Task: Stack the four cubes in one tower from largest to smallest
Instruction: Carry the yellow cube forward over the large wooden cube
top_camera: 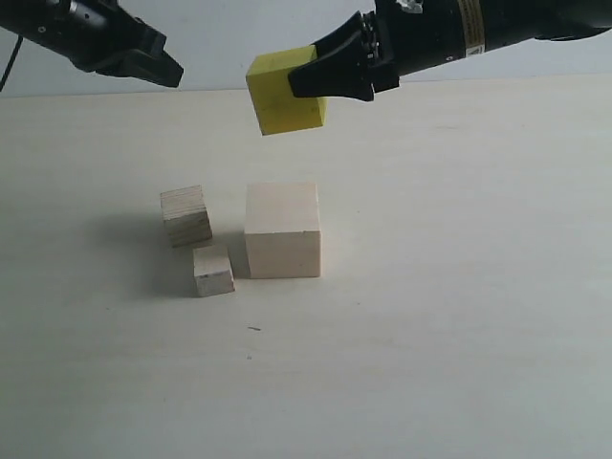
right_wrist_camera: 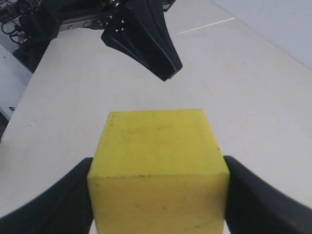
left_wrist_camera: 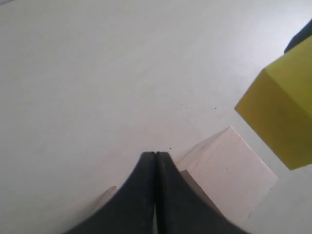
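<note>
My right gripper [top_camera: 308, 81] is shut on the bright yellow cube [top_camera: 285, 91], holding it in the air above the large pale wood cube [top_camera: 282, 229] on the table. In the right wrist view the yellow cube [right_wrist_camera: 158, 161] sits between both fingers of the right gripper [right_wrist_camera: 158, 195] and hides what is below. The layered plywood cube [top_camera: 185, 215] and the smallest pale cube [top_camera: 213, 271] lie left of the large cube, apart from it. High at the upper left, my left gripper [top_camera: 167, 72] is shut on nothing, its tips [left_wrist_camera: 155, 155] left of the large cube [left_wrist_camera: 229, 170], near the yellow cube [left_wrist_camera: 282, 112].
The pale table [top_camera: 459, 287] stretches bare to the right and front of the cubes. The left gripper's shut black tip [right_wrist_camera: 168, 73] hangs in the air just beyond the yellow cube in the right wrist view. A cube's corner [left_wrist_camera: 108, 192] peeks beside the left fingers.
</note>
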`<action>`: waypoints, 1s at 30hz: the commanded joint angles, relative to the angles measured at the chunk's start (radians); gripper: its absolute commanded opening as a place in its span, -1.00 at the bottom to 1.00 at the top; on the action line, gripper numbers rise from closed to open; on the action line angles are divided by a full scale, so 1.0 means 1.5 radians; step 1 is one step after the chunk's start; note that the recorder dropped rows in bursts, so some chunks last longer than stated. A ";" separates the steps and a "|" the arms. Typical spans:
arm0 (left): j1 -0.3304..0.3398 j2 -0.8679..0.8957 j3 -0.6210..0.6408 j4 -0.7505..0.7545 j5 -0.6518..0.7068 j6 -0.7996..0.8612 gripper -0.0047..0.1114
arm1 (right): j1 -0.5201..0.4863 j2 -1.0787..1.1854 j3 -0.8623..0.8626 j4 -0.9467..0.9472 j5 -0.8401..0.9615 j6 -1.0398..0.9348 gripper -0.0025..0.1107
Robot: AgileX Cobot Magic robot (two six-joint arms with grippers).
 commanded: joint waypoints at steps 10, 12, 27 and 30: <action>0.032 -0.019 0.002 0.006 0.049 0.002 -0.92 | 0.001 -0.061 0.122 0.006 -0.001 -0.024 -0.96; 0.036 -0.035 0.009 0.005 0.058 0.001 -0.92 | 0.001 -0.062 0.125 0.006 -0.001 -0.024 -0.96; 0.056 -0.194 0.247 0.024 -0.066 -0.016 -0.92 | 0.005 -0.061 0.125 0.006 -0.001 -0.042 -0.96; 0.056 -0.212 0.272 0.021 -0.089 -0.016 -0.92 | 0.005 -0.057 0.125 0.006 -0.001 -0.041 -0.96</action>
